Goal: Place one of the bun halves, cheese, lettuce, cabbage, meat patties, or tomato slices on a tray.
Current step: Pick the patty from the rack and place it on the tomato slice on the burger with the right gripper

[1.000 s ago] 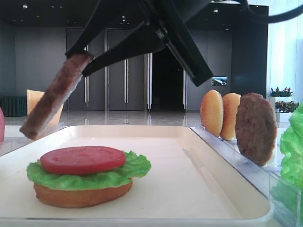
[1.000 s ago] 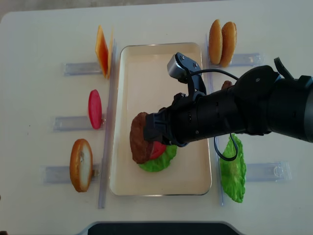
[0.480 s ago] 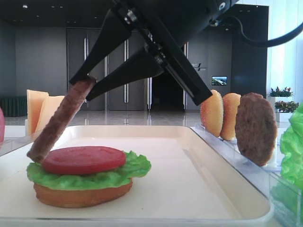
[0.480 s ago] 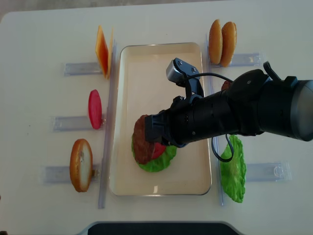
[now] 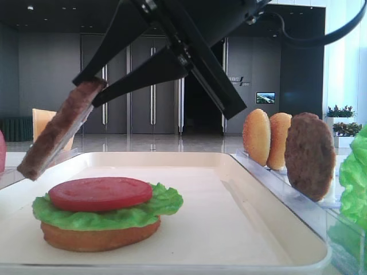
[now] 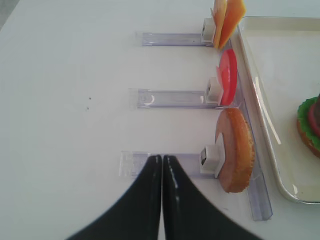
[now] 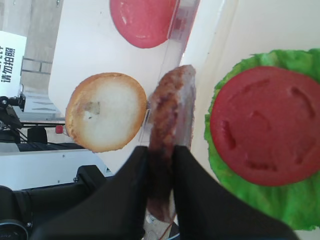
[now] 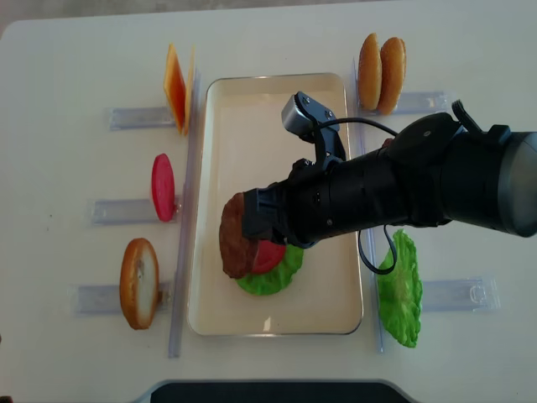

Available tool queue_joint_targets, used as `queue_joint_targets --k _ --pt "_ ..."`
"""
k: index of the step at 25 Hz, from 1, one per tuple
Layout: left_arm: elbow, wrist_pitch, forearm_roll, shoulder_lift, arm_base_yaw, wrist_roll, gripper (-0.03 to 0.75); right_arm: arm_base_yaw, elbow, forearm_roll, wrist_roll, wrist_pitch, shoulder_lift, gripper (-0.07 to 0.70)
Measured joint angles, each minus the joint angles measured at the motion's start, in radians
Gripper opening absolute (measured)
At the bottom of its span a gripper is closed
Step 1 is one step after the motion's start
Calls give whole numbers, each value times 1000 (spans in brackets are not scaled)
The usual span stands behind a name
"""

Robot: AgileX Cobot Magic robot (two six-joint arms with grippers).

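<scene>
1. Patty (image 5: 57,130), seen in the exterior view, hangs tilted in the right gripper (image 5: 92,91), whose black jaws are clamped on its top edge. Its lower end is over the left rim of the tray (image 5: 229,229), above and left of the stack. The stack rests on the tray: bun half (image 5: 100,236), then lettuce (image 5: 106,213), then tomato slice (image 5: 100,193). At the right, two buns (image 5: 257,136) and a second patty (image 5: 309,154) stand on edge in clear holders, with green lettuce at the frame's edge. Cheese (image 5: 46,123) shows behind the held patty.

2. Right wrist view: the jaws pinch the patty (image 7: 170,125) edge-on between the fingers (image 7: 125,200). The tomato (image 7: 265,125) on lettuce (image 7: 300,200) lies to its right. A cut bun (image 7: 106,112) and another tomato slice (image 7: 142,20) stand beyond the tray.

3. Left wrist view: the left gripper (image 6: 161,160) has its jaws pressed together on nothing, over the bare table (image 6: 65,125). Near it a bun (image 6: 234,150), a tomato slice (image 6: 227,76) and cheese (image 6: 227,20) stand in holders beside the tray (image 6: 260,100).

4. Overhead view: the right gripper (image 8: 252,222) reaches across the tray (image 8: 252,109), holding the patty (image 8: 235,245) above the left edge of the stack's lettuce (image 8: 273,275). Spare lettuce (image 8: 401,290) lies right of the tray.
</scene>
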Motion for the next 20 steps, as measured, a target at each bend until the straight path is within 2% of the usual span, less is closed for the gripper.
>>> queue_joint_targets --k 8,17,20 --pt "0 0 0 0 0 0 -4 -41 0 0 -1 0 1 141" --pt "0 0 0 0 0 0 -4 -41 0 12 -1 62 1 141" --pt "0 0 0 0 0 0 -4 -41 0 24 -1 64 1 141"
